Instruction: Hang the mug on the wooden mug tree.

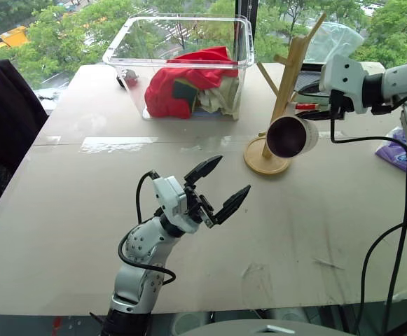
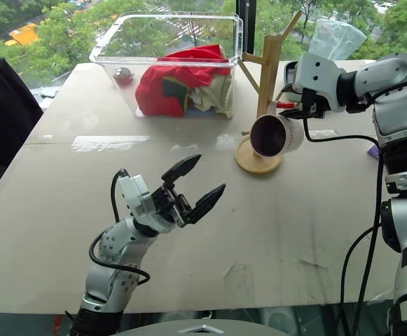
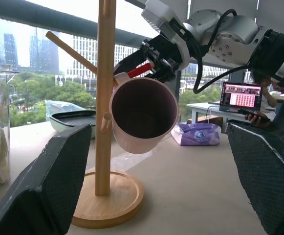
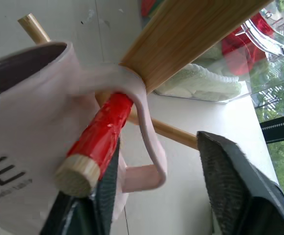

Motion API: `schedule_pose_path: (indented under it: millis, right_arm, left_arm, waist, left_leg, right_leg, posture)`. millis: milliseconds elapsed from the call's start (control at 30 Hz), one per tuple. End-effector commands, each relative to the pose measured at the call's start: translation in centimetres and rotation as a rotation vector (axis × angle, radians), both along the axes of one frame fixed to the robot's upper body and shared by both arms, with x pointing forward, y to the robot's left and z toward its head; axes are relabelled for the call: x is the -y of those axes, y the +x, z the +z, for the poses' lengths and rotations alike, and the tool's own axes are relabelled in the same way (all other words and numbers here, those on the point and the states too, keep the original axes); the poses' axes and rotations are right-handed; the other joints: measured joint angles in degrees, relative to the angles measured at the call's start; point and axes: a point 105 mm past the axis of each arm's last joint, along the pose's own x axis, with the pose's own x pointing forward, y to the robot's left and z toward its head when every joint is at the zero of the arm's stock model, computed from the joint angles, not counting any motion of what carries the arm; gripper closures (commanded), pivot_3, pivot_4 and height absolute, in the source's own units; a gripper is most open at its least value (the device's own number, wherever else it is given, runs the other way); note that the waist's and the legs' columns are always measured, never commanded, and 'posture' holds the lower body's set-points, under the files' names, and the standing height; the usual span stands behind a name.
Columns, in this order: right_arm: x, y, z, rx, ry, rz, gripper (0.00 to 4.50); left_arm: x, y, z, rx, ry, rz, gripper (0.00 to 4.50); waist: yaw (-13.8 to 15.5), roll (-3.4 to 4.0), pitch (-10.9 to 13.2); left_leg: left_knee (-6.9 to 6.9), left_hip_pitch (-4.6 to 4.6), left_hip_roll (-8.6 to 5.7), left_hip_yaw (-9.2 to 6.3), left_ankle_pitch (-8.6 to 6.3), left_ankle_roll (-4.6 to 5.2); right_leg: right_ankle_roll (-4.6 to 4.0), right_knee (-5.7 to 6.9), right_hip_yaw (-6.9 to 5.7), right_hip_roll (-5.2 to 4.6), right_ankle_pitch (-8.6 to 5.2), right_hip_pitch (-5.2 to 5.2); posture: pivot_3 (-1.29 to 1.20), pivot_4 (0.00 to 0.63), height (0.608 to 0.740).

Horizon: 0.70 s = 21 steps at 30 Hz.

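Right gripper [image 4: 156,196] stands with its 2 black fingers apart, 1 on each side of the handle of the mug [image 1: 292,136]. No finger presses the handle: 1 finger is just beside it, under the red-wrapped peg [image 4: 102,132], and the other is well apart from it. The mug's handle is hooked over this peg, so the 1 mug hangs on the wooden mug tree [image 1: 287,91], low on the post, with its dark inside turned toward the robot. Dark letters show on its pale side in the right wrist view.

The mug tree is directly in front of the right gripper; its round base [image 1: 263,162] rests on the table [image 1: 84,210]. Beyond the peg with the mug, at least 3 more bare pegs show on the post, angled upward.

Left gripper [image 1: 217,189] is also spread open and holds nothing. It hovers above the table, well apart from the mug tree, and its 2 fingers point toward the mug.

Farther from both grippers, behind the tree, stands 1 clear plastic bin [image 1: 182,42] with red cloth [image 1: 185,84] and pale cloth inside. Beside the bin lies 1 small round metal object [image 1: 127,75]. Past the right gripper, 1 purple packet [image 1: 392,150] lies near the table's edge. In the left wrist view, 1 lit screen [image 3: 241,96] shows behind the table.
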Motion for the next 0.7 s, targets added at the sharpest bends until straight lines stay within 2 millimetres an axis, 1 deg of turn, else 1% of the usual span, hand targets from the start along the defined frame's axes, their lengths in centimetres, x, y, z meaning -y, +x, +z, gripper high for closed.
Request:
schedule_pose_path:
  millis: [33, 67, 100, 133, 167, 267, 333, 400, 467, 500, 567, 633, 700]
  right_arm:
    - [2.4, -0.4, 1.3, 0.032, 0.029, -0.062, 0.21]
    - [3.1, -0.6, 1.1, 0.018, 0.037, -0.080, 0.03]
    - [3.8, -1.0, 0.9, 0.006, 0.043, -0.091, 0.03]
    - [4.9, -1.5, 0.5, -0.019, 0.066, -0.117, 0.03]
    - [5.7, -2.0, 0.3, -0.036, 0.082, -0.135, 0.03]
    - [8.8, -4.4, -1.8, -0.113, 0.205, -0.206, 0.03]
    - [10.0, -6.0, -3.2, -0.133, 0.314, -0.234, 0.03]
    - [11.0, -7.5, -5.1, -0.163, 0.435, -0.266, 0.03]
    - [11.3, -9.2, -7.3, -0.182, 0.546, -0.301, 0.03]
    - [11.2, -9.9, -8.0, -0.189, 0.580, -0.311, 0.03]
    - [10.8, -11.3, -10.4, -0.221, 0.694, -0.338, 0.03]
    - [10.3, -12.2, -12.6, -0.243, 0.785, -0.385, 0.03]
    - [9.7, -13.0, -15.0, -0.274, 0.802, -0.428, 0.03]
  left_arm:
    - [-0.1, -0.5, 0.6, 0.027, 0.006, 0.006, 0.00]
    - [-0.2, -0.5, 0.5, 0.020, 0.010, 0.011, 0.00]
    - [-0.4, -0.6, 0.5, 0.014, 0.015, 0.016, 0.00]
    - [-0.7, -0.5, 0.1, -0.001, 0.031, 0.025, 0.00]
    - [-0.9, -0.5, -0.1, -0.012, 0.043, 0.031, 0.00]
    - [-2.4, -0.1, -2.2, -0.102, 0.134, 0.084, 0.00]
    - [-3.3, -0.2, -3.3, -0.153, 0.185, 0.109, 0.00]
    - [-4.2, -0.4, -4.4, -0.205, 0.224, 0.135, 0.00]
    - [-4.9, -0.7, -5.8, -0.256, 0.278, 0.164, 0.00]
    - [-5.1, -0.8, -6.3, -0.270, 0.303, 0.174, 0.00]
    - [-5.7, -1.2, -7.5, -0.319, 0.335, 0.191, 0.00]
    - [-5.9, -1.5, -8.2, -0.347, 0.349, 0.201, 0.00]
    - [-5.9, -1.5, -8.5, -0.355, 0.356, 0.205, 0.00]
  waist:
    - [0.1, 0.00, 0.0]
    - [0.2, 0.00, 0.0]
    - [0.4, 0.00, 0.0]
    - [0.6, 0.00, 0.0]
    - [0.7, 0.00, 0.0]
    - [1.3, 0.02, 0.0]
    - [1.5, 0.02, 0.0]
    - [1.4, 0.09, -0.1]
    - [1.1, 0.09, -0.1]
    - [1.1, 0.09, -0.1]
    - [1.0, 0.09, -0.1]
    - [0.8, 0.11, -0.1]
    - [0.8, 0.11, -0.1]
  left_leg:
    - [0.00, -0.03, -0.01, -0.02, 0.00, 0.00]
    - [0.00, -0.09, -0.04, -0.09, 0.00, 0.00]
    - [0.00, -0.12, -0.04, -0.13, 0.00, 0.00]
    - [0.00, -0.19, -0.06, -0.17, 0.00, 0.00]
    - [0.00, -0.25, -0.07, -0.18, 0.00, 0.00]
    - [0.04, -0.55, -0.07, -0.30, 0.01, -0.01]
    - [0.03, -0.74, -0.07, -0.35, 0.01, -0.01]
    - [0.04, -0.74, -0.06, -0.32, 0.01, -0.01]
    - [0.06, -0.68, -0.06, -0.23, 0.00, 0.00]
    - [0.05, -0.68, -0.07, -0.20, 0.00, 0.01]
    - [0.06, -0.59, -0.06, -0.17, 0.00, 0.01]
    - [0.07, -0.49, -0.02, -0.18, 0.00, 0.01]
    - [0.19, -0.44, -0.02, -0.13, 0.02, 0.02]
  right_leg:
    - [0.00, 0.00, -0.03, -0.02, 0.00, -0.01]
    - [0.01, -0.02, -0.10, -0.06, 0.01, -0.02]
    - [0.00, -0.04, -0.14, -0.07, 0.00, -0.03]
    - [0.00, -0.06, -0.19, -0.10, 0.00, -0.06]
    - [0.00, -0.07, -0.20, -0.11, 0.00, -0.11]
    - [0.09, -0.08, -0.30, -0.12, 0.05, -0.34]
    - [0.11, -0.05, -0.35, -0.11, 0.06, -0.53]
    - [0.11, -0.03, -0.34, -0.08, 0.06, -0.54]
    - [0.13, 0.02, -0.25, -0.04, 0.07, -0.51]
    - [0.14, 0.04, -0.22, 0.02, 0.07, -0.52]
    - [0.14, 0.08, -0.15, 0.28, 0.07, -0.44]
    - [0.13, 0.07, -0.13, 0.39, 0.06, -0.35]
    - [-0.03, 0.10, -0.07, 0.43, -0.03, -0.32]
  posture:
    - [0.00, 0.150, 0.740]
    - [0.00, 0.150, 0.740]
    - [0.00, 0.150, 0.740]
    - [0.00, 0.150, 0.740]
    - [0.00, 0.150, 0.740]
    - [0.00, 0.150, 0.740]
    - [0.00, 0.150, 0.740]
    - [0.00, 0.150, 0.740]
    - [0.00, 0.150, 0.740]
    - [0.00, 0.150, 0.740]
    - [0.00, 0.150, 0.740]
    - [0.00, 0.150, 0.740]
    - [0.00, 0.150, 0.740]
